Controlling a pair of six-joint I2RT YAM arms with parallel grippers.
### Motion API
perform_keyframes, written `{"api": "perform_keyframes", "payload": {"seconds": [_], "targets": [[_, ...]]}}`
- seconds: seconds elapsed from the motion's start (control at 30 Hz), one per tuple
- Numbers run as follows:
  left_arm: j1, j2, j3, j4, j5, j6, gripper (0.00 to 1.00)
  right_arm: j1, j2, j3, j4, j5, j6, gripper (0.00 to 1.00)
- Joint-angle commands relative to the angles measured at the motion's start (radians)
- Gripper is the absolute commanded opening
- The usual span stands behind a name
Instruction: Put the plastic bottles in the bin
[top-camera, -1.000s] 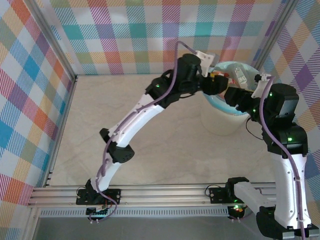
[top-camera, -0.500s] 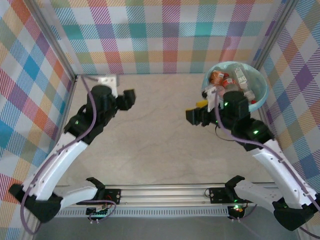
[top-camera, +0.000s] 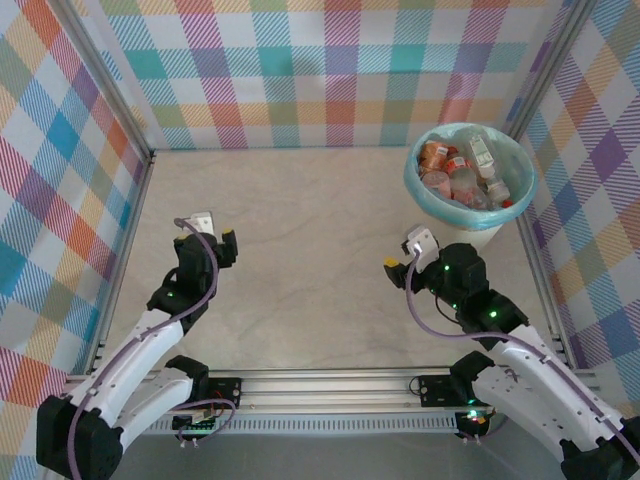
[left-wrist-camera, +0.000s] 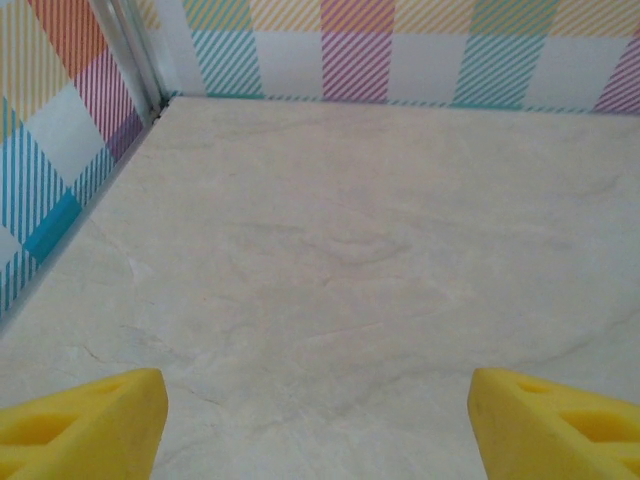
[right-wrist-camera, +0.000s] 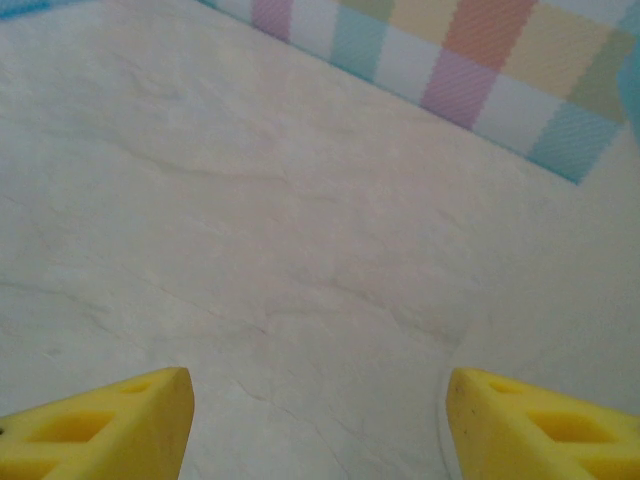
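Top external view has the round cream-white bin (top-camera: 438, 232), lined with a blue-green bag (top-camera: 413, 186), at the far right corner of the pale marbled desk (top-camera: 310, 230), holding a heap of small clear plastic bottles (top-camera: 462, 172) with red and orange labels. Pastel plaid walls (top-camera: 330, 70) enclose the desk. Left tool (left-wrist-camera: 318, 388) and right tool (right-wrist-camera: 318, 388) both gape wide, yellow fingers gripping nothing.

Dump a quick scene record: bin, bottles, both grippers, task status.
bin: upright at the far right corner of the table, bag folded over its rim
bottles: every one that shows lies piled inside the bin
left gripper: open, holding nothing, over the table's left side
right gripper: open, holding nothing, over the table on the near side of the bin
task status: looks done, judging by the top view
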Motion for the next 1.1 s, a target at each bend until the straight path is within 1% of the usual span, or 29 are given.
{"api": "perform_keyframes", "payload": {"seconds": [0.0, 0.07, 0.17, 0.23, 0.3, 0.4, 0.5, 0.6, 0.7, 0.77, 0.8, 0.93, 0.97, 1.0, 1.07], "targets": [[0.035, 0.033, -0.069, 0.223, -0.056, 0.057, 0.79, -0.013, 0.005, -0.065, 0.100, 0.152, 0.002, 0.67], [0.063, 0.055, -0.092, 0.253, -0.060, 0.057, 0.79, -0.031, 0.023, -0.090, 0.140, 0.190, 0.033, 0.67], [0.113, 0.087, -0.131, 0.313, -0.029, 0.051, 0.79, -0.074, 0.066, -0.119, 0.177, 0.215, 0.091, 0.67], [0.145, 0.109, -0.154, 0.354, -0.005, 0.051, 0.79, -0.123, 0.098, -0.145, 0.212, 0.224, 0.150, 0.68], [0.178, 0.132, -0.174, 0.392, 0.028, 0.054, 0.79, -0.179, 0.119, -0.180, 0.268, 0.226, 0.172, 0.68], [0.233, 0.166, -0.199, 0.460, 0.116, 0.073, 0.79, -0.287, 0.133, -0.252, 0.412, 0.179, 0.165, 0.69], [0.292, 0.215, -0.232, 0.566, 0.210, 0.069, 0.80, -0.381, 0.150, -0.353, 0.620, 0.103, 0.152, 0.71], [0.336, 0.281, -0.234, 0.635, 0.295, 0.077, 0.82, -0.454, 0.222, -0.413, 0.790, 0.034, 0.162, 0.72], [0.357, 0.354, -0.232, 0.711, 0.374, 0.091, 0.83, -0.483, 0.325, -0.418, 0.894, -0.031, 0.151, 0.74], [0.364, 0.401, -0.229, 0.740, 0.399, 0.101, 0.83, -0.487, 0.377, -0.412, 0.956, -0.059, 0.144, 0.75], [0.368, 0.426, -0.229, 0.761, 0.413, 0.106, 0.83, -0.487, 0.412, -0.417, 1.014, -0.072, 0.144, 0.75], [0.371, 0.440, -0.191, 0.697, 0.473, 0.126, 0.84, -0.492, 0.549, -0.410, 1.188, -0.136, 0.138, 0.75], [0.371, 0.443, -0.189, 0.698, 0.479, 0.128, 0.84, -0.498, 0.587, -0.410, 1.239, -0.150, 0.146, 0.75], [0.372, 0.442, -0.188, 0.693, 0.497, 0.136, 0.84, -0.512, 0.634, -0.406, 1.294, -0.179, 0.157, 0.75], [0.371, 0.436, -0.194, 0.695, 0.544, 0.158, 0.84, -0.523, 0.724, -0.396, 1.364, -0.198, 0.152, 0.75]]}}
